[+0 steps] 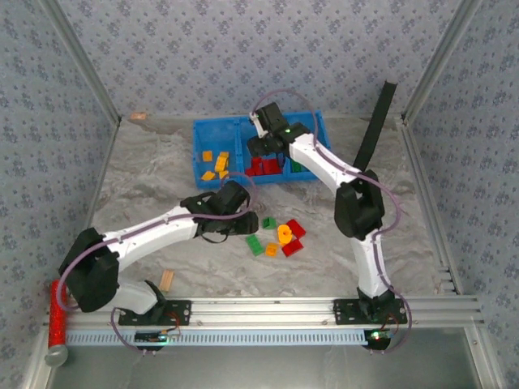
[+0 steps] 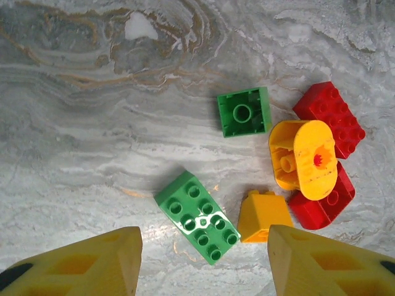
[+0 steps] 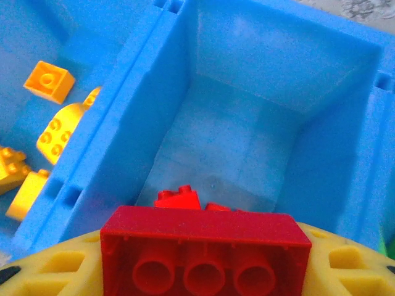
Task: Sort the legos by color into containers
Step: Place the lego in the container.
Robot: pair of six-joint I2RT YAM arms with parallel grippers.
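top view, bin: the blue bin [image 1: 203, 130] sits at the far side of the table. Yellow bricks [image 1: 216, 165] are in its left pocket, red bricks [image 1: 264, 167] in its middle one, and a bit of green [image 1: 297, 167] in its right one.
top view, leftovers: the loose pile [image 1: 280, 235] lies on the table on the near side of the bin, a handful of red, green and yellow.
top view, arms: my left pincer [image 1: 242, 217] hangs by that pile, near side of the bin. My right pincer [image 1: 263, 146] is up over the bin's middle pocket.
left wrist, pincer: wide apart and holding nothing. The long green brick [image 2: 197, 216] lies studs-up on the table between my fingers [image 2: 92, 265].
left wrist, neighbours: an orange brick [image 2: 264, 216] sits just beside the green one. The round yellow piece [image 2: 303, 161] leans on two red ones, and a square green brick [image 2: 244, 111] lies upside down.
right wrist, pincer: clamped on a long red brick [image 3: 203, 250], hollow side facing the camera, above the bin's middle pocket [image 3: 247, 123]. There's already a red one [image 3: 179, 198] on the floor down there.
step in hand: looks like red drop-off on the right, green pick-up on the left.
next move, right: just let go, I reckon. It's lined up over the red pocket, so it should fall in fine.
next move, left: come down and squeeze the long green brick without nudging the orange one, then carry it to the bin's right pocket.
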